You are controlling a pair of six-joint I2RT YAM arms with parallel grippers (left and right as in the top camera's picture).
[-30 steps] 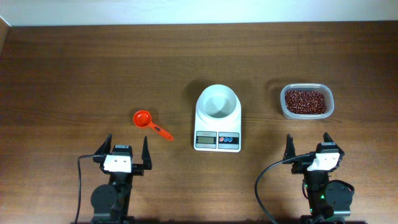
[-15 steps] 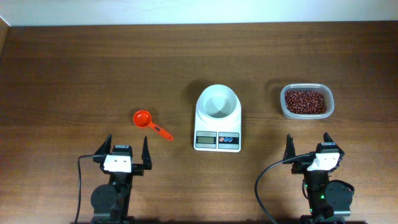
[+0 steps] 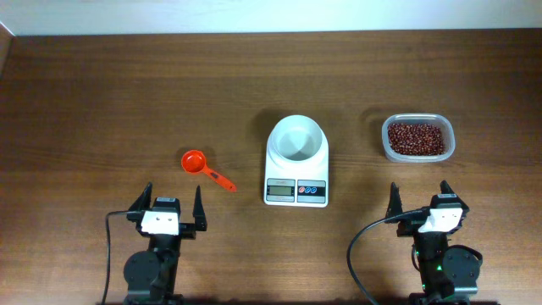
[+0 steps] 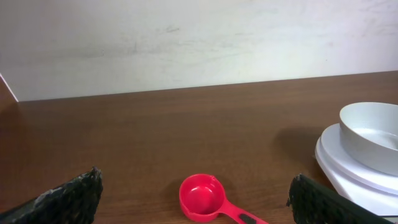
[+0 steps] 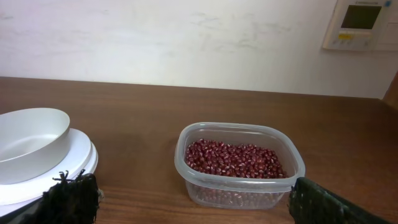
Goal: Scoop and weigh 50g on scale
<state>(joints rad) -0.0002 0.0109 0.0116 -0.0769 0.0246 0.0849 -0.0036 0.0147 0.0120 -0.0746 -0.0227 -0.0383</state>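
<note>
Scale (image 3: 296, 161) stands mid-way along the surface (image 3: 102, 93). Beans (image 3: 415, 138) fill a tub (image 3: 450, 135) to its right; scoop (image 3: 196, 161) lies to its left. On left gripper (image 3: 172, 193) and right gripper (image 3: 419, 190) I read jaws wide open, gripping nothing.

The overhead camera looks straight down on the whole worktop (image 3: 127, 85) from high up. Each wrist camera sits low at the near edge, facing the far wall (image 4: 186, 37): the left one close to the scoop (image 4: 202, 198), the right one close to the tub (image 5: 239, 163). Both catch the scale (image 4: 367, 146) between them.
</note>
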